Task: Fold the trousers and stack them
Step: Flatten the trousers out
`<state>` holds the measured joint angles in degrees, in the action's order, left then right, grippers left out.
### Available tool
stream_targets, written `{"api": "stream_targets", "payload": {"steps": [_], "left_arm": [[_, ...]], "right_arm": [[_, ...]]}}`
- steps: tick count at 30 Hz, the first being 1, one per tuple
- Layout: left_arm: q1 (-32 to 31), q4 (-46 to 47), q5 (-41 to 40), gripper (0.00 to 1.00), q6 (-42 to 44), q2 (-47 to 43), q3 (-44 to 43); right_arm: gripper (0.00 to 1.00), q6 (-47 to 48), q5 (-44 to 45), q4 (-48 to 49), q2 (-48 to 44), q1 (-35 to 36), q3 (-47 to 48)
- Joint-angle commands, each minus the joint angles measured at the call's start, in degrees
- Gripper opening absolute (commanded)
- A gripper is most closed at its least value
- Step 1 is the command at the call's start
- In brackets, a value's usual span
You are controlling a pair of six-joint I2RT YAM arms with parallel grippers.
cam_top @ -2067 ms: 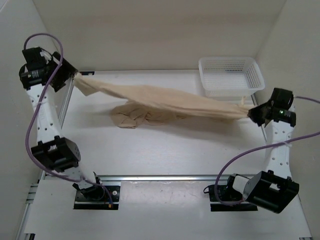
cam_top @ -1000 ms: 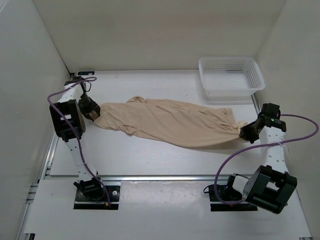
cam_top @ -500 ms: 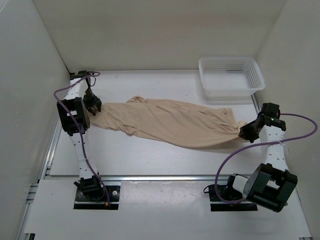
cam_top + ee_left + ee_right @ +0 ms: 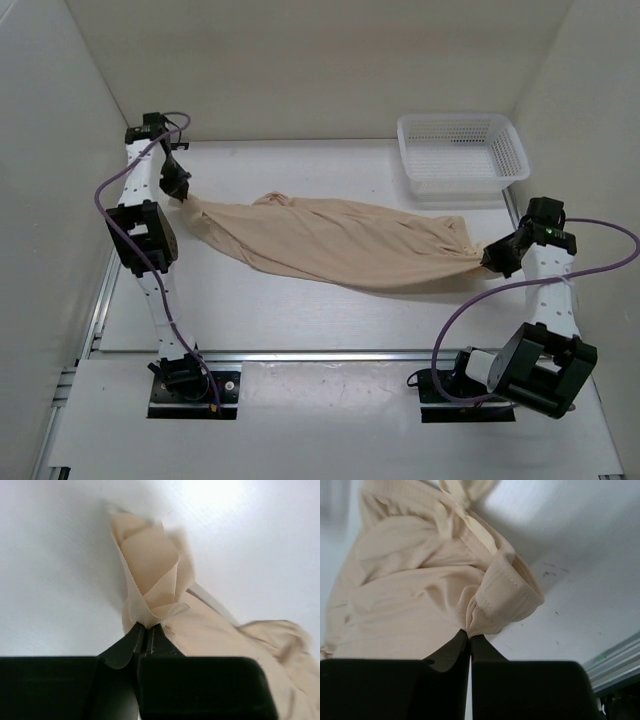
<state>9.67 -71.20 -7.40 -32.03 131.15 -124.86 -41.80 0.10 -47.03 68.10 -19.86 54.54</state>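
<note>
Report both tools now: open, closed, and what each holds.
Left tool: closed, pinching one end of the trousers.
Right tool: closed, pinching the other end of the trousers.

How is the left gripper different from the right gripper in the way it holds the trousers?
The left gripper pinches one end of the trousers at the far left of the table. The right gripper pinches the other end at the right, in front of the white basket. The left gripper holds a thin folded tip, while the right gripper holds a thicker stitched band. Both grippers are shut on the trousers, and the cloth stretches between them.
</note>
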Motion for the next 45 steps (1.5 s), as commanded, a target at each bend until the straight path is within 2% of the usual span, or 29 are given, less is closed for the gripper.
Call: {"api": "stream_targets", "payload": {"steps": [1, 3, 7, 11, 15, 16, 17, 18, 19, 20, 22, 25, 26, 28, 29, 30, 34, 37, 40, 45], "left_arm": [[0.88, -1.13, 1.41, 0.1, 1.36, -8.11, -7.14], [1.4, -1.14, 3.52, 0.1, 1.88, -6.79, -10.39], [3.59, -2.98, 12.29, 0.1, 2.5, -2.31, -23.38], [5.01, -1.49, 14.78, 0.1, 2.5, -2.83, -22.8], [5.53, -0.96, 13.47, 0.11, 4.07, -3.88, -17.63], [5.53, -0.35, 12.68, 0.18, 4.08, -3.89, -16.13], [5.53, -0.34, 11.37, 0.52, 4.78, -4.41, -13.42], [5.53, 0.27, 11.35, 0.68, 4.79, -4.41, -12.52], [5.53, 0.27, 11.35, 0.77, 5.83, -3.46, -12.52], [5.53, -1.73, 10.66, 0.8, 5.84, -2.93, -12.52], [6.06, -2.45, 9.08, 0.8, 6.37, -2.92, -12.52], [6.06, -2.45, 5.91, 0.66, 6.37, -7.29, -6.38], [6.06, -1.32, 5.38, 0.47, 6.37, -8.45, -4.36], [6.06, 0.96, 5.9, 0.27, 6.89, -11.25, 2.32], [6.06, 1.76, 5.9, 0.21, 6.89, -11.97, 4.51], [5.36, 2.64, 5.9, 0.21, 6.89, -11.97, 8.45], [4.3, 4.92, 8.54, 0.43, 6.89, -10.48, 11.83], [4.3, 6.34, 11.7, 0.43, 4.97, -7.41, 11.4], [2.21, 6.86, 10.92, 0.43, 3.74, -5.03, 8.77], [-0.79, 6.34, 9.6, 0.53, 2.68, -0.91, 5.51]], "right_arm": [[0.0, 0.49, 1.66, 1.06, 1.86, -0.18, 7.4], [0.0, -1.17, 0.17, 0.28, 4.58, -0.18, 13.37], [0.0, -3.01, -0.46, -0.96, 7.75, -0.18, 24.98], [0.0, -2.41, 3.05, -3.68, 9.16, -0.71, 32.55], [0.0, -1.18, 4.82, -4.48, 7.85, -0.71, 29.32], [0.0, -1.18, 4.82, -4.48, 6.8, -0.71, 25.82], [0.0, -1.18, 4.82, -4.48, 6.79, -0.71, 24.05], [0.0, -0.66, 4.82, -4.48, 6.27, -0.71, 20.9], [0.0, -0.65, 4.82, -4.48, 6.26, -0.71, 19.56], [0.0, -0.04, 4.82, -3.96, 5.74, -0.71, 18.5], [0.0, 0.49, 5.35, -3.95, 5.21, -0.71, 16.4], [0.0, 1.02, 5.96, -3.43, 4.16, -0.71, 15.68], [0.0, 1.02, 5.97, -3.42, 4.15, -0.71, 15.68], [0.0, 1.02, 5.35, -2.9, 4.15, -0.71, 15.15], [0.0, 1.02, 4.74, -2.37, 4.15, -0.71, 15.15], [0.0, 1.02, 4.74, -2.37, 4.15, -0.71, 15.15], [0.0, 1.02, 3.51, -1.84, 4.77, -0.71, 14.63], [0.0, 1.63, 3.51, -1.84, 4.77, -0.71, 14.63], [0.0, 1.64, 3.51, -1.84, 4.77, -0.71, 14.1], [0.0, 1.64, 3.51, -1.84, 4.77, -0.71, 13.57]]}}
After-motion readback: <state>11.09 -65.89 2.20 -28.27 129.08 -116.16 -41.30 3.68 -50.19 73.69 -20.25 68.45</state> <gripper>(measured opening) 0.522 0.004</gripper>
